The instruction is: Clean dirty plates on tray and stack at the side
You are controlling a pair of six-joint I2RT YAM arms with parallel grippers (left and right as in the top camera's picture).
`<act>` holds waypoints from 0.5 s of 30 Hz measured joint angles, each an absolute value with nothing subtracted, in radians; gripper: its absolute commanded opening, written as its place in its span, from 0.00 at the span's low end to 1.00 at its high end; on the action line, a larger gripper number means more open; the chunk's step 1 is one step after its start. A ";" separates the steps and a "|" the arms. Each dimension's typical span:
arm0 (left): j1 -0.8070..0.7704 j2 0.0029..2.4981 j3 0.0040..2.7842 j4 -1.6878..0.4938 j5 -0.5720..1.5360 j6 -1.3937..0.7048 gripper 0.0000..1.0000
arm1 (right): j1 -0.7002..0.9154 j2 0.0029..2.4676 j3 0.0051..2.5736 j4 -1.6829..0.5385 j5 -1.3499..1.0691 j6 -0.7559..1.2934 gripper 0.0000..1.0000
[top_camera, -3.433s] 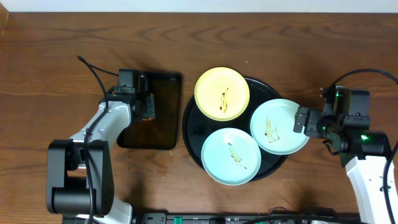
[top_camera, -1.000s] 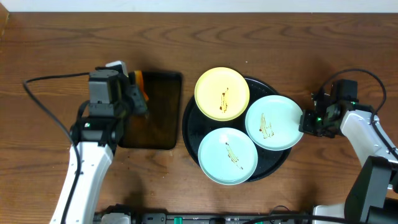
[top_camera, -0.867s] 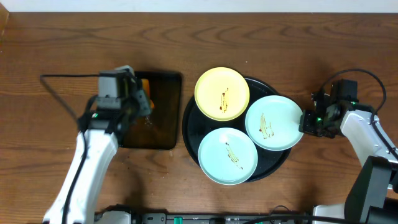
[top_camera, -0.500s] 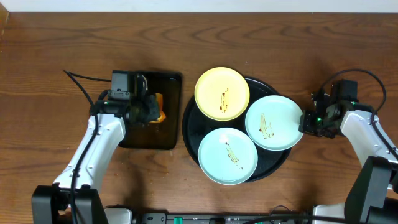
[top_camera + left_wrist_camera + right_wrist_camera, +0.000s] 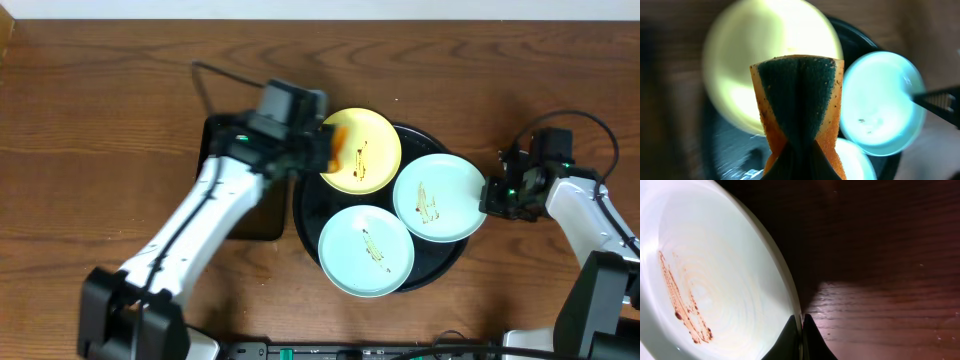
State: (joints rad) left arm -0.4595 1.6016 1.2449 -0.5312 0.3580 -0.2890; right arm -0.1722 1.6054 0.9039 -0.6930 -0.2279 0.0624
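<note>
the left gripper (image 5: 799, 162) clamps a folded orange sponge (image 5: 799, 95) well above the yellow plate's left edge, while the right gripper (image 5: 801, 330) pinches the right rim of a mint plate (image 5: 725, 280) on the black tray (image 5: 306, 212).

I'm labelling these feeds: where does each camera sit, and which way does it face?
Overhead: above the table, facing straight down at the tray; the left arm and right arm show.
Left wrist: on the left gripper, facing down past its pinched sponge at the yellow plate.
Right wrist: on the right gripper, close along the mint plate whose rim it clamps.
Shared: both wrist views show that mint plate.
</note>
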 measured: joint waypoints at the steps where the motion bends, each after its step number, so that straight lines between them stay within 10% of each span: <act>1: -0.498 1.621 1.246 -0.497 0.362 -0.289 0.07 | -0.164 1.605 0.904 -0.693 -0.228 0.062 0.01; 15: -0.801 1.875 1.246 -0.203 0.380 -0.392 0.07 | -0.139 1.605 0.904 -0.706 -0.228 0.063 0.01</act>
State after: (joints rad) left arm -0.8005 1.8751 1.2461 -0.2031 0.3798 -0.3923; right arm -0.1394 1.6054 0.9039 -0.7063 -0.2283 0.0631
